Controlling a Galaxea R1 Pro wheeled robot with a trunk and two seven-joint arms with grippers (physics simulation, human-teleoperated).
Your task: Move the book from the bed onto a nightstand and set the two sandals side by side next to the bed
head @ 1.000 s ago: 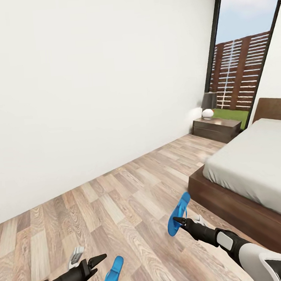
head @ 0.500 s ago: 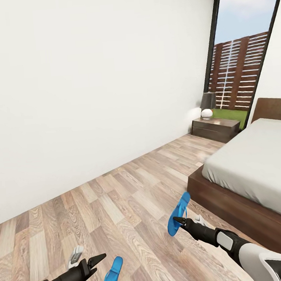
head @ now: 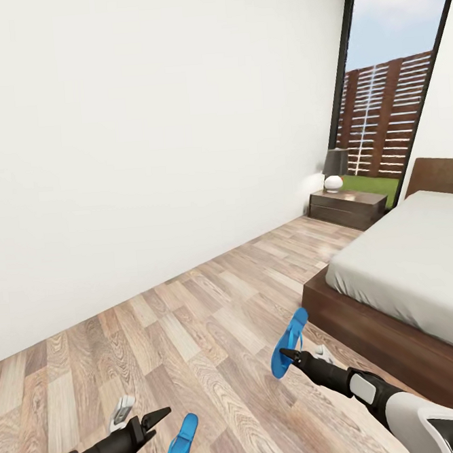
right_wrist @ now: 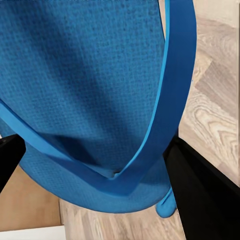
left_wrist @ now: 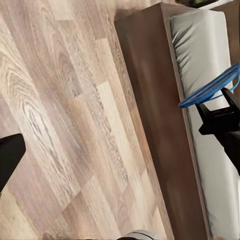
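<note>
In the head view the right claw sits at about five o'clock, its fingers closed on the toe end of one blue sandal, which hangs tilted in the air just off the near corner of the bed; the second sandal is at six o'clock beside the tips of the left claw, whose jaws stand parted, and whether they grip it I cannot tell. A nightstand carrying a lamp stands at two o'clock by the window; the book is nowhere to be made out on the visible mattress. In the left wrist view the bed frame runs along the wood floor, and the other arm's claw pinches the sandal at three o'clock. In the right wrist view the sandal's sole and strap lie between two dark fingers. The hold looks thin, on an edge, so a quick swing could let the sandal slip or twist, landing askew instead of side by side.
</note>
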